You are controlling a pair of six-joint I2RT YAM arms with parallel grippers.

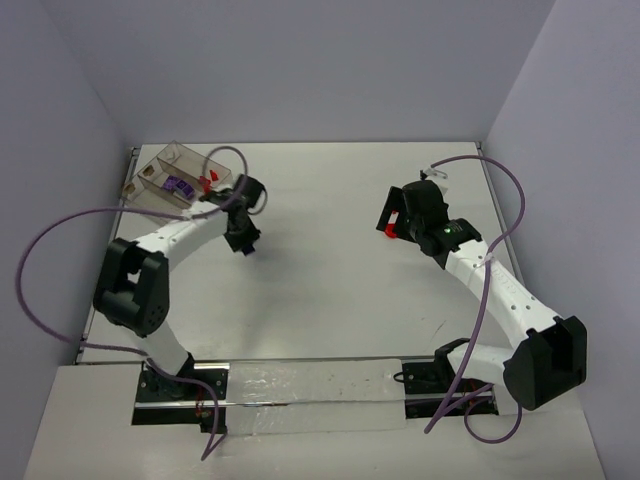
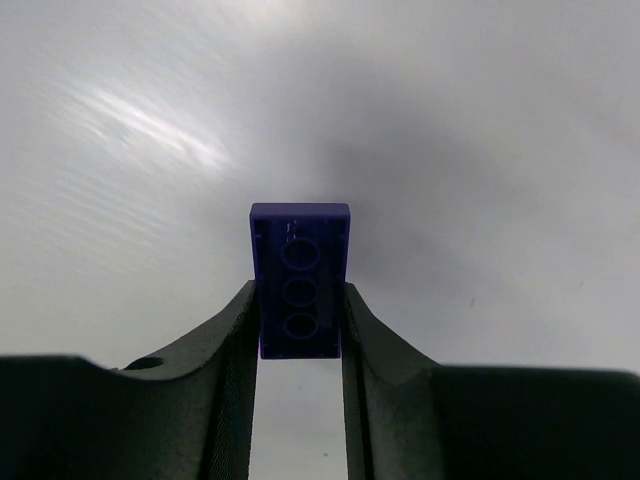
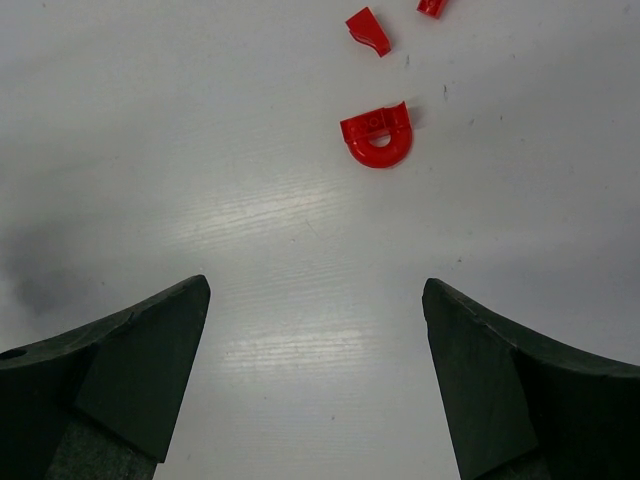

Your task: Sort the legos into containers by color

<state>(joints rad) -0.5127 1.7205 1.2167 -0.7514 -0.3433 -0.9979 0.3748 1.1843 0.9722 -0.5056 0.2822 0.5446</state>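
My left gripper point(image 2: 300, 325) is shut on a purple studded brick point(image 2: 300, 275), held by its near end above the bare table. In the top view the left gripper point(image 1: 243, 241) is just right of the clear brownish tray point(image 1: 160, 163). The tray holds a purple brick point(image 1: 180, 185). A red piece point(image 1: 208, 181) is at its right edge; I cannot tell whether it is inside. My right gripper point(image 3: 315, 300) is open and empty. Ahead of it lie a rounded red piece point(image 3: 377, 137) and two small red pieces point(image 3: 369, 29), point(image 3: 432, 6). A red piece point(image 1: 385, 230) shows beside the right gripper point(image 1: 397, 215).
The tray stands at the table's far left corner, close to the left wall. Purple cables point(image 1: 60, 235) loop off both arms. A reflective strip point(image 1: 310, 385) runs along the near edge between the arm bases.
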